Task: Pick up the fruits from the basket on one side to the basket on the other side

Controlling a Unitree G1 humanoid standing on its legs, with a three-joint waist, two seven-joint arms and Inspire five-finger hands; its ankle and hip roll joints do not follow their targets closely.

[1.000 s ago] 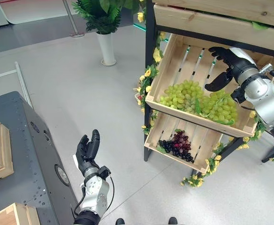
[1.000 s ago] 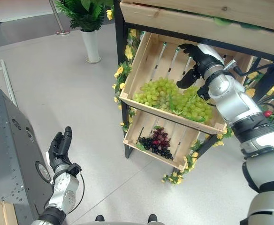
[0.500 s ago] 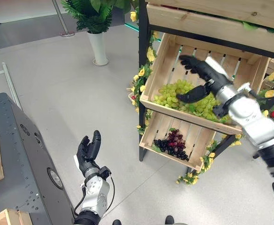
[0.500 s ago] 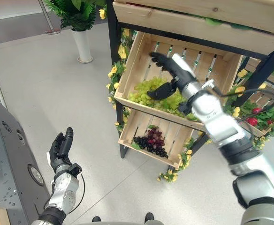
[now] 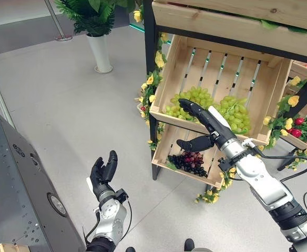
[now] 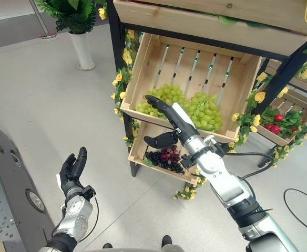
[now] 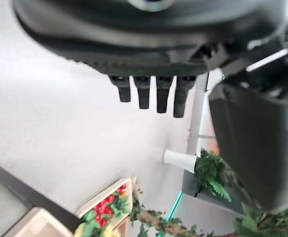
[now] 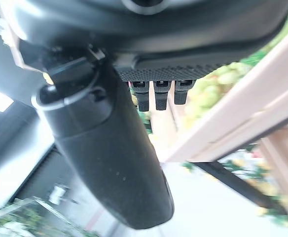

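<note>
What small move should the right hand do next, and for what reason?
Probably reach forward and down toward the dark grapes. The right hand is open and holds nothing; it hangs at the front edge of the upper crate, so it has no grip on any fruit yet. The left hand waits open over the floor. The dark grapes lie in the crate below.

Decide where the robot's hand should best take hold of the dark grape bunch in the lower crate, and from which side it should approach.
Probably from the crate's open front and above. The dark grape bunch lies low near the lower crate's front lip, under the upper crate of green grapes. Curl fingers around its reddish upper mound. The right hand hovers open in front.
</note>
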